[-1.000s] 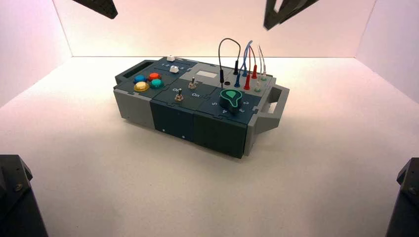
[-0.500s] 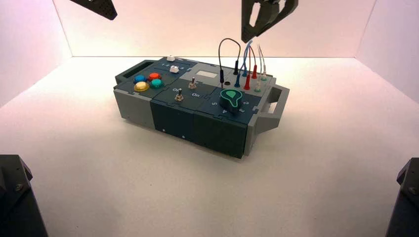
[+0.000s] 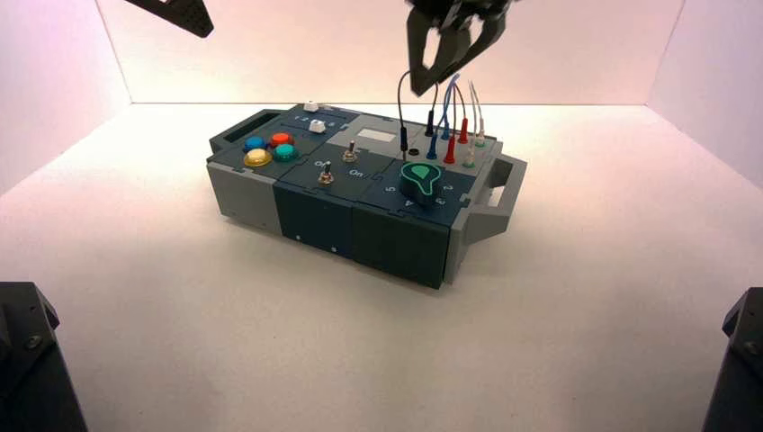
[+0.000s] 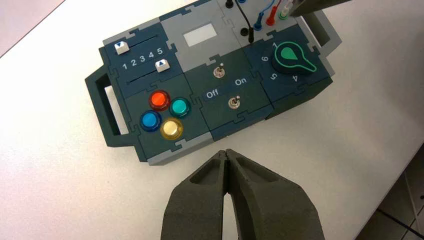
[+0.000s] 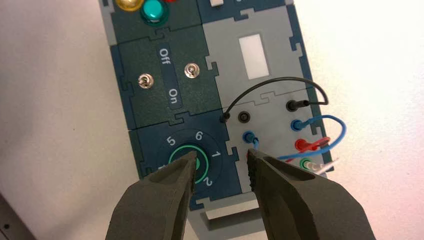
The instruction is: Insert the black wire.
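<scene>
The black wire stands in a tall arch at the back right of the box. In the right wrist view the black wire has one plug in the far black socket. Its other plug hangs loose beside the empty black socket. My right gripper is open and empty, just above the top of the arch. In its own view the right gripper hovers over the knob and the sockets. My left gripper is shut and empty, held high at the front left.
Blue and red wires and a white one with a green socket are plugged in beside the black one. A green knob, two toggle switches, coloured buttons and two sliders fill the box top.
My right gripper has come down and to the left, from the top edge to just above the black wire's arch. The left arm and the wire have not moved.
</scene>
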Robot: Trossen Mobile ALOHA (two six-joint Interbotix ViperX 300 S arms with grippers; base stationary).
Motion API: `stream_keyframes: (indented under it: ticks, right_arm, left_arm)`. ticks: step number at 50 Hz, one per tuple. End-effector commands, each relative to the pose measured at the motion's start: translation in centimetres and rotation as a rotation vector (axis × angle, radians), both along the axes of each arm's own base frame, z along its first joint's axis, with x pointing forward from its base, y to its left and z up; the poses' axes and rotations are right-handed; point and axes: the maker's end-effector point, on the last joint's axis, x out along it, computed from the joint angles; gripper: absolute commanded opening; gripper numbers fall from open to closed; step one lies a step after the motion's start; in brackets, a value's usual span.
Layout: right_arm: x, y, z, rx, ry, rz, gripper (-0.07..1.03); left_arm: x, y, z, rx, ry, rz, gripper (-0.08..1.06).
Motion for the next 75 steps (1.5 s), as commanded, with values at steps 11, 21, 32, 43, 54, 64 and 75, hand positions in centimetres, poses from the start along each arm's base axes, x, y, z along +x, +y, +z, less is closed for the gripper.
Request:
stream_keyframes:
  ticks: [11, 21, 32, 43, 54, 64, 75]
  right_arm:
    - [1.8, 1.7, -0.7, 0.007, -0.014, 0.006, 0.54]
    - [2.2, 2.1, -1.6, -0.008, 0.002, 0.008, 0.54]
    - [2.6, 2.3, -2.0, -0.016, 0.004, 0.012, 0.54]
    - [3.1, 2.7, -2.5, -0.021, 0.010, 0.012, 0.54]
    - [3.3, 2.8, -3.2, -0.033, 0.022, 0.011, 0.51]
    - [3.2, 2.7, -3.4, -0.038, 0.030, 0.011, 0.49]
    - [3.2, 2.6, -3.4, -0.044, 0.027, 0.015, 0.48]
  left_arm:
    - [0.4, -0.2, 0.8, -0.008, -0.024, -0.005, -0.03]
    - [0.3, -0.2, 0.8, -0.007, -0.023, -0.007, -0.03]
    - [0.3, -0.2, 0.8, -0.006, -0.023, -0.006, -0.03]
    - [0.3, -0.2, 0.8, -0.004, -0.025, -0.007, -0.03]
    - [0.3, -0.2, 0.8, -0.004, -0.025, -0.007, -0.03]
    - [0.3, -0.2, 0.8, -0.003, -0.025, -0.009, -0.03]
    - [0.3, -0.2, 0.8, -0.004, -0.027, -0.009, -0.03]
